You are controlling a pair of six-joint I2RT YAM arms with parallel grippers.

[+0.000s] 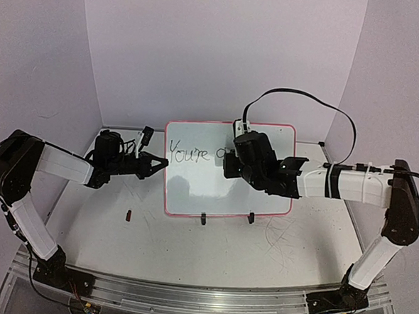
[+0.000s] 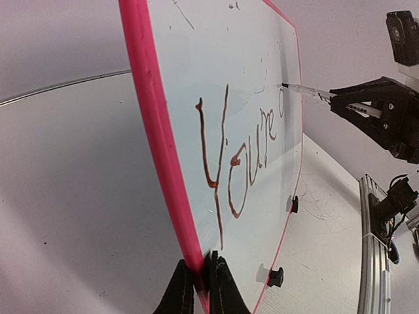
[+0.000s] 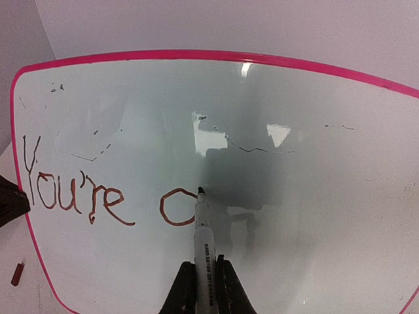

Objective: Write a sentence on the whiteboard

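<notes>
**Whiteboard** [image 1: 214,189]: red-pink rounded frame. It stood propped on two black clip feet [image 1: 203,218] at the middle of the tabletop [image 1: 189,252], nearer the far edge than the near one, its face towards the arms.

**Sentence** [image 1: 192,154]: dark handwritten marker line in the upper left part of the whiteboard. It read "You're", followed by one open loop of a further letter. The rest of the panel to the right was blank apart from faint scuffs.

**Left tool** [image 1: 156,164]: clenched on the whiteboard's left edge. In the left wrist view its fingers [image 2: 180,291] pinched the pink frame from both faces, just below the "Y".

**Right tool** [image 1: 238,159]: clenched around a marker [image 3: 201,242], in front of the whiteboard's upper middle. The marker's barrel ran out between the fingers [image 3: 226,288], and its black tip touched the panel at the open end of the loop, directly right of "You're".

**Small dark red piece** [image 1: 129,214]: lay on the tabletop off the whiteboard's lower left corner, apart from the frame and from both tools. What it was could not be told.
</notes>
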